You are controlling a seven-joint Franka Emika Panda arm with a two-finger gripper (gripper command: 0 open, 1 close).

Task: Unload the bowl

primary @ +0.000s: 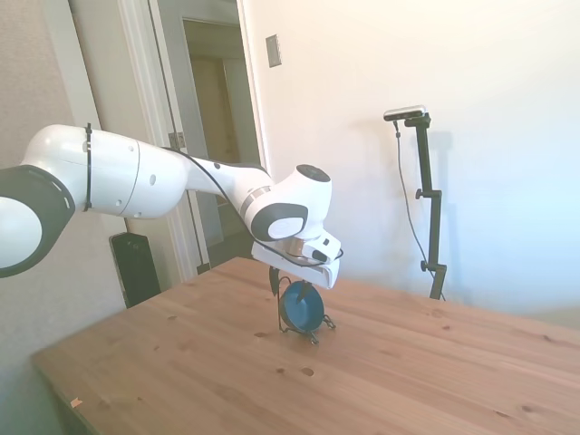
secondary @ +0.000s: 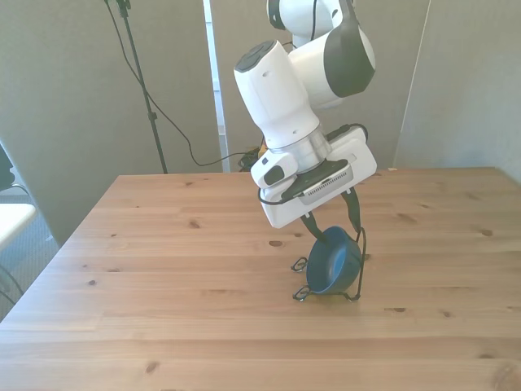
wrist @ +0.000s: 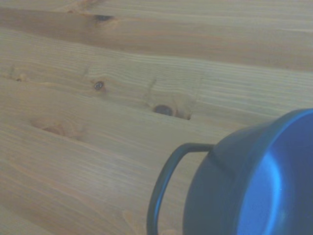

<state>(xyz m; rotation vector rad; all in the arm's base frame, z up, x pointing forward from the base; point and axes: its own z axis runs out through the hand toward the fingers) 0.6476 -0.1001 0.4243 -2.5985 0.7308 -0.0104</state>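
The dark blue bowl (primary: 302,306) (secondary: 332,262) stands on its edge in a thin black wire rack (primary: 277,314) (secondary: 303,292) near the middle of the wooden table (secondary: 163,244). My gripper (secondary: 332,224) (primary: 288,279) hangs just above it, tilted. Its dark fingers (secondary: 311,226) reach down on either side of the bowl's upper rim and stand apart, so the gripper is open. The wrist view shows the bowl (wrist: 259,186) from close by, with one loop of the rack (wrist: 164,181) beside it over the wood.
The table's near edge (primary: 54,367) and a black box (primary: 136,267) on the floor lie toward the side view's left. A wall stands behind the table (primary: 408,381). Bare wood surrounds the rack on all sides.
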